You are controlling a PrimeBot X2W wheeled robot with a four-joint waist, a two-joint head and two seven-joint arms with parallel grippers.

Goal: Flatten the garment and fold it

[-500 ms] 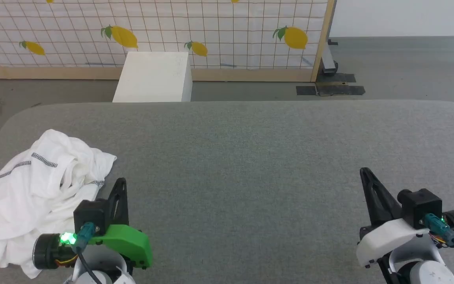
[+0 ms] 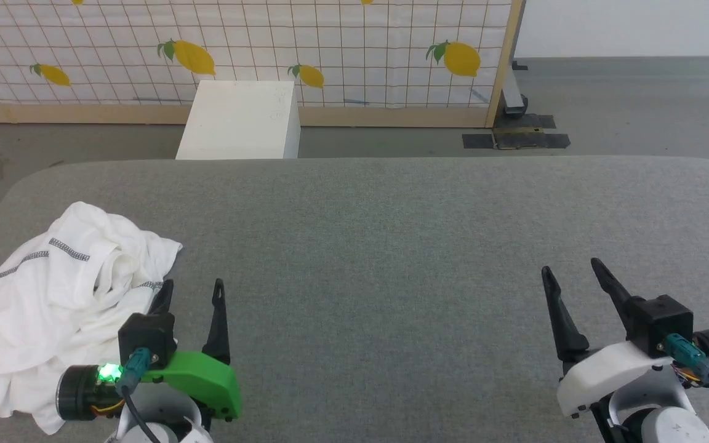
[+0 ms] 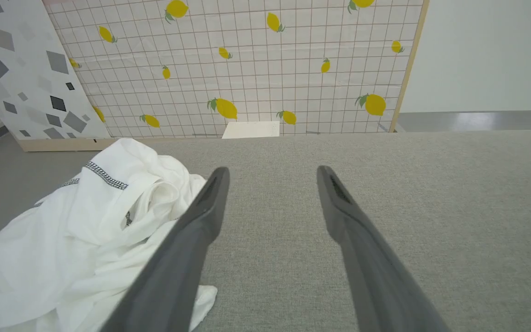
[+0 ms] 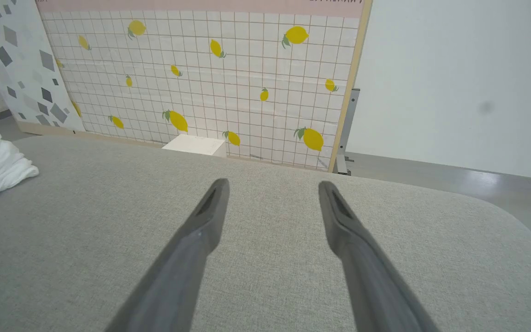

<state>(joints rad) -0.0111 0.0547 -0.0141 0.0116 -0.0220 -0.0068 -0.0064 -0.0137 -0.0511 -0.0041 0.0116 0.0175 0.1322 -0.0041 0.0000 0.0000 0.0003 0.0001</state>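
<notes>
The T-shirt [image 2: 53, 295] is white, its seams [image 2: 69, 248] stitched in a dark grey zigzag. The bench [image 2: 391, 234] is a flecked mid-grey fabric.

The left pincer [image 2: 192, 284] has black fingers [image 2: 216, 323] on a bright green housing [image 2: 197, 378] with a glowing green light [image 2: 107, 371]. The right pincer [image 2: 570, 266] is black-fingered too, on a white housing [image 2: 607, 369]. Each carries a teal plug [image 2: 135, 360].

The box [image 2: 240, 120] is plain white. The screen [image 2: 330, 43] is white with a thin brownish grid and yellow lemons [image 2: 460, 58] with green leaves, framed in pale wood. A second panel [image 3: 16, 69] shows grey and black diamonds on white. The floor [image 2: 637, 104] is grey, with black patches [image 2: 517, 140].
</notes>
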